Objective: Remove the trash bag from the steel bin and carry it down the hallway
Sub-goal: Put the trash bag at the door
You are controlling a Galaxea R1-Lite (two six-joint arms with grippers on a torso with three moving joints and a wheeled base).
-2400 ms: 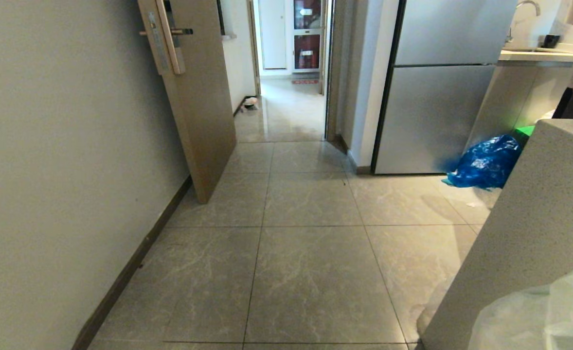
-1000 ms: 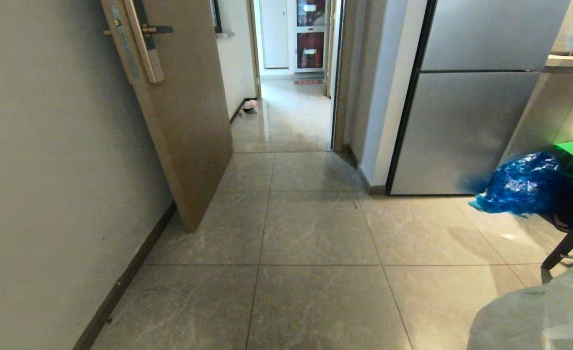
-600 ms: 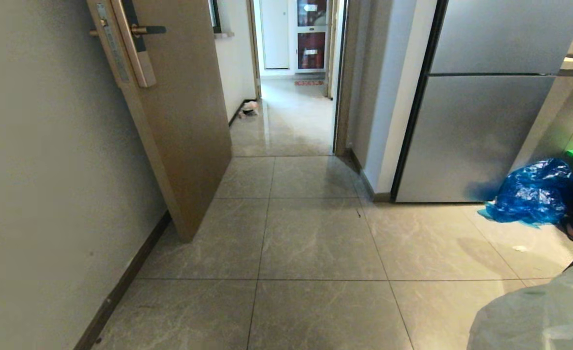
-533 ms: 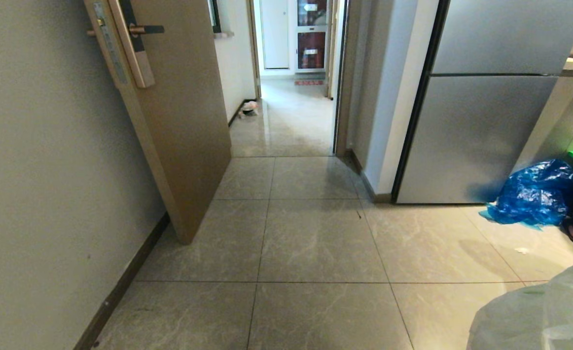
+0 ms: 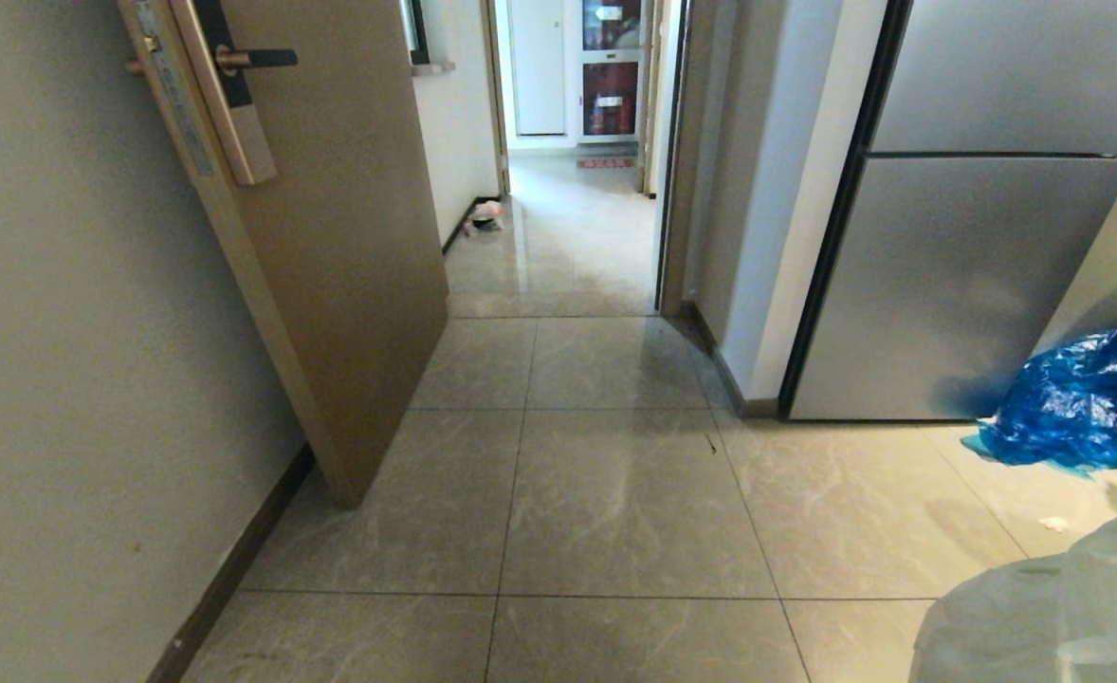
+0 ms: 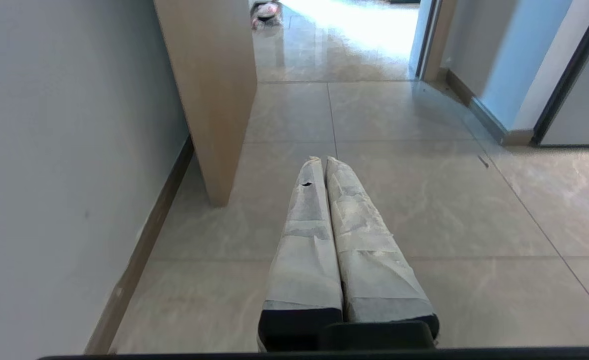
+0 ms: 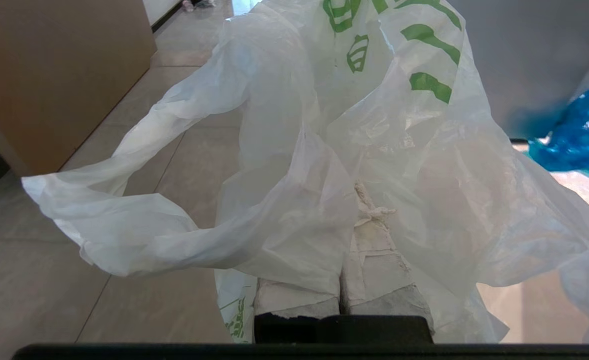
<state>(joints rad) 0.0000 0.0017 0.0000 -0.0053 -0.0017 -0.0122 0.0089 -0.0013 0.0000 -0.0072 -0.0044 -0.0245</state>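
- Your right gripper (image 7: 347, 295), with its two tape-wrapped fingers pressed together, is clamped on the trash bag (image 7: 374, 150), a thin crinkly translucent white plastic bag with green print near its top; the film drapes over the fingers and spreads across most of the right wrist view.
- In the head view you see only a fold of that bag (image 5: 1052, 617), filling the lower right corner of the frame.
- Your left gripper (image 6: 322, 162) holds nothing; its tape-wrapped fingers lie closed against each other, pointing along the floor at the centre of the left wrist view.
- The hallway (image 5: 558, 237), a narrow passage of glossy grey marbled tiles between white walls, opens at upper centre of the head view, beyond the tan wooden door (image 5: 331, 237) standing ajar on the left.
- The tall grey refrigerator (image 5: 985, 275) fills the upper right, and the crumpled blue plastic bag (image 5: 1071, 398) lies on the floor against its lower corner at the right edge.
- Compared with the earlier head frames, the whole scene has slid: the door and refrigerator now look larger and sit lower, the blue bag has drifted toward the right edge, and the speckled counter that blocked the right side is out of view. That is the camera moving, not the objects.
- The steel bin appears in none of your current views.
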